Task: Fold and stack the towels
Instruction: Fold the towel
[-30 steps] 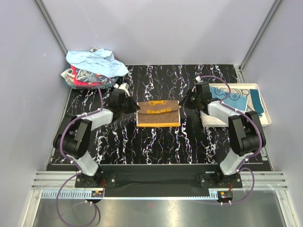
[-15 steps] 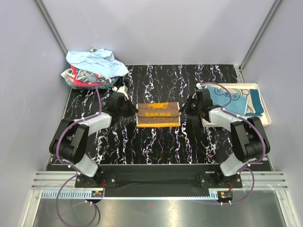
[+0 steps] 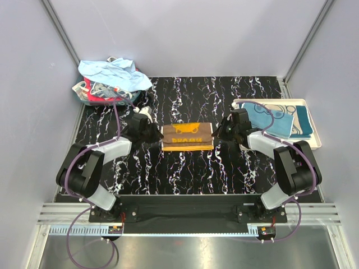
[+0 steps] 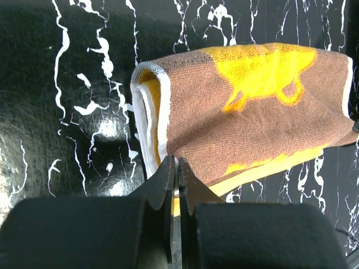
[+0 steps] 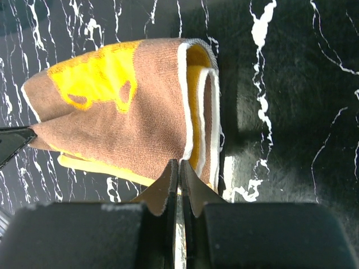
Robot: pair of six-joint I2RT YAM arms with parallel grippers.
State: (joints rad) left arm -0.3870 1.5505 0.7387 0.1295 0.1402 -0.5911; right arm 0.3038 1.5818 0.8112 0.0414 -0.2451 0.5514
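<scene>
Brown and yellow, the bear towel (image 3: 187, 137) lies mid-worktop (image 3: 185, 174), doubled into a narrow band. At its short ends the left pincer (image 4: 176, 162) and right pincer (image 5: 179, 166) each grip an edge, jaws pressed thin on the cloth. The fold looks to be in hand. The next move probably calls for laying the flap flat, letting go, then carrying it to the folded ones (image 3: 277, 117) in the tray (image 3: 317, 140) at right. A heap of unfolded towels (image 3: 109, 84) waits far left.

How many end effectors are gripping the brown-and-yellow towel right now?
2. The left end effector pinches the brown-and-yellow towel at its left end; the right end effector pinches its right end. Neither is hidden.
</scene>
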